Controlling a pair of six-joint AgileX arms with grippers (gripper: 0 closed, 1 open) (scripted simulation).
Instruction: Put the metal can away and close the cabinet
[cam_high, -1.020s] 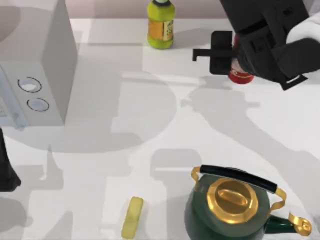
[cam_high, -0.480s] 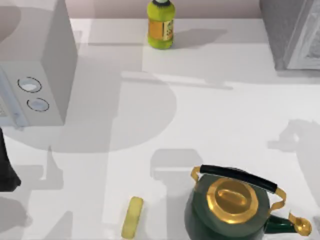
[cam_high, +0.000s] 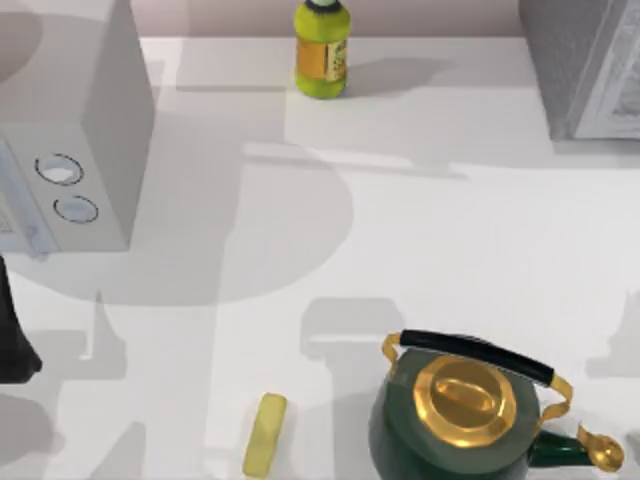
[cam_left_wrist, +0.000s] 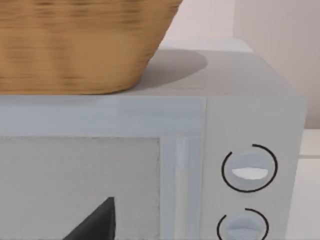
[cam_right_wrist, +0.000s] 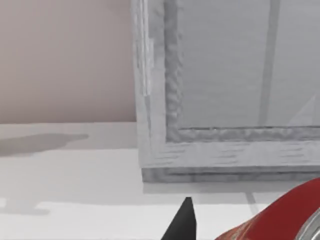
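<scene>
The right gripper's (cam_right_wrist: 186, 222) jaws hold the cut-off metal can (cam_right_wrist: 280, 215) before the cabinet (cam_right_wrist: 225, 90).

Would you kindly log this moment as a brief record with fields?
metal can: red can close by the right wrist camera, facing the cabinet
cabinet: grey, at the table's far right corner
left arm: parked in front of the microwave
other items: bottle, green kettle, yellow bar
basket: on the microwave
</scene>
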